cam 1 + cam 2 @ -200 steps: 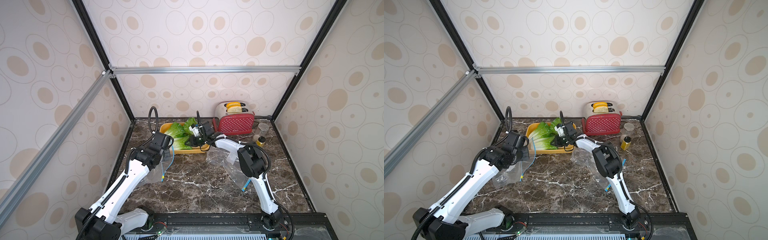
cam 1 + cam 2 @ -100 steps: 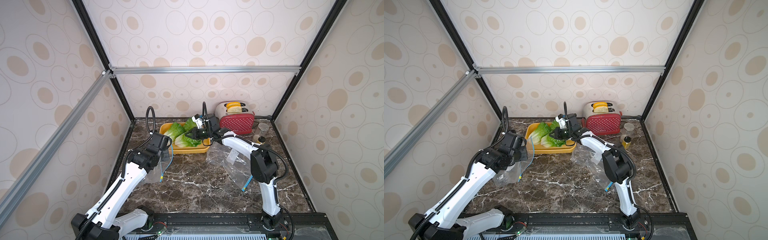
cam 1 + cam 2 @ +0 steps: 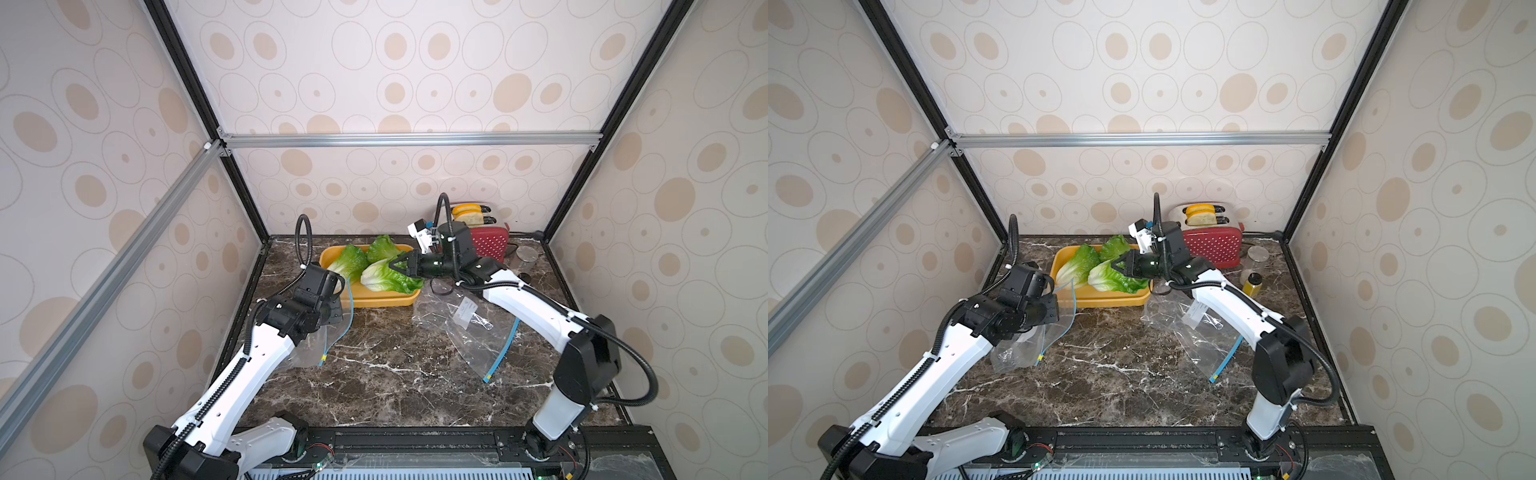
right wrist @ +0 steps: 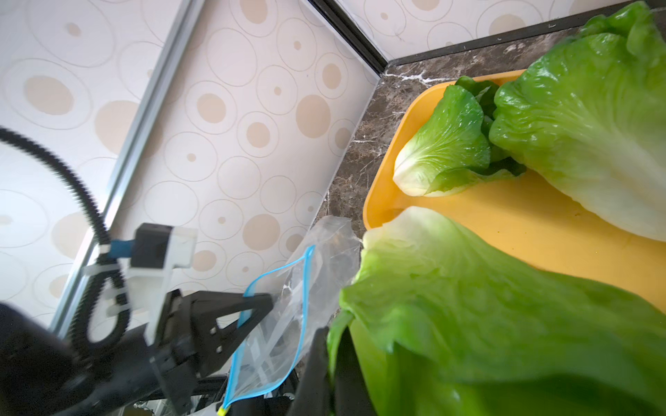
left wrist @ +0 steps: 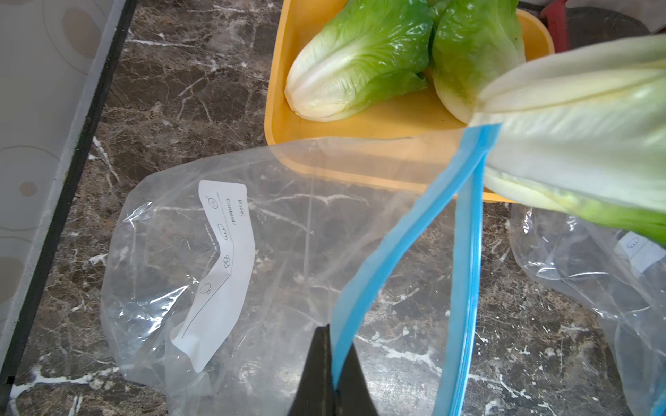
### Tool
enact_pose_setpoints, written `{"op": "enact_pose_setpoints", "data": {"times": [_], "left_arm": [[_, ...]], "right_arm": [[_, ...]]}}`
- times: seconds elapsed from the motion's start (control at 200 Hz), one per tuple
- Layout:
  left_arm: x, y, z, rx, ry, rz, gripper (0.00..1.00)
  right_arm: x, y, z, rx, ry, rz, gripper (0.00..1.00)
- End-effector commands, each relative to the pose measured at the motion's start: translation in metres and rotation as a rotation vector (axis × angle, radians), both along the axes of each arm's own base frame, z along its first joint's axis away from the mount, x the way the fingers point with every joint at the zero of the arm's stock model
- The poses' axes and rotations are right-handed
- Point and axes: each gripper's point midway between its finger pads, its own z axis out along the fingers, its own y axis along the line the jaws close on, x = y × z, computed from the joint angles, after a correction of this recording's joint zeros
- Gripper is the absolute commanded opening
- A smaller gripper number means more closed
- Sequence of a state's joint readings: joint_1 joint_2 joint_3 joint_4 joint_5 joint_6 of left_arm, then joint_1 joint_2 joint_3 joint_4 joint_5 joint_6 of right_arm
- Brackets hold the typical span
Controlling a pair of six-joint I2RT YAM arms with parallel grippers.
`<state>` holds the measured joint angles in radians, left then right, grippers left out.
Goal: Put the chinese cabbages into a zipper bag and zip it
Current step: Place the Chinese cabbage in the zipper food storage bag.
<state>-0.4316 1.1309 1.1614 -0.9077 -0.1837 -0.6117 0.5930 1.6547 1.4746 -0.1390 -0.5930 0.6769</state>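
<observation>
Your right gripper [image 3: 395,263], clamped on a cabbage [image 3: 382,280] by its leaves, has lifted it off the tray [image 3: 374,300], base ahead of the jaws, near the bag [image 5: 180,252] lip your left gripper [image 5: 329,335] pinches, so insertion looks next.

The left gripper [image 5: 333,374], jaws closed, pinches the blue zipper strip [image 5: 396,245] of a clear zipper bag [image 5: 281,259] whose mouth overlaps the yellow tray [image 5: 284,90] at its rim. Two chinese cabbages [image 5: 356,61], [image 5: 475,50] lie side by side in the tray. A third cabbage [image 5: 584,137] hangs over the tray's edge, pale base at the strip. Another clear bag [image 5: 584,273] lies beside the tray on the marble tabletop [image 5: 187,90].
</observation>
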Motion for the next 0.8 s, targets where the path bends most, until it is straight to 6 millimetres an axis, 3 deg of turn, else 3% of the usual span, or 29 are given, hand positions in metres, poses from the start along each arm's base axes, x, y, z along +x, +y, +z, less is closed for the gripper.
{"op": "enact_pose_setpoints", "data": {"times": [0.0, 0.2, 0.406, 0.606, 0.791], "left_arm": [[0.006, -0.010, 0.002, -0.048, -0.001, -0.017, 0.00], [0.013, -0.030, -0.002, -0.106, 0.005, -0.051, 0.00], [0.016, -0.042, 0.003, -0.127, -0.004, -0.062, 0.00], [0.015, -0.048, 0.009, -0.159, -0.023, -0.066, 0.00], [0.013, -0.047, 0.023, -0.183, -0.061, -0.063, 0.00]], "right_arm": [[-0.024, -0.014, 0.028, 0.047, -0.011, 0.010, 0.00], [-0.057, -0.024, 0.054, 0.105, -0.009, 0.028, 0.00], [-0.078, -0.002, 0.059, 0.142, -0.002, 0.092, 0.00], [-0.085, 0.021, 0.043, 0.126, 0.025, 0.127, 0.00], [-0.087, 0.025, 0.006, 0.053, 0.072, 0.118, 0.00]]}}
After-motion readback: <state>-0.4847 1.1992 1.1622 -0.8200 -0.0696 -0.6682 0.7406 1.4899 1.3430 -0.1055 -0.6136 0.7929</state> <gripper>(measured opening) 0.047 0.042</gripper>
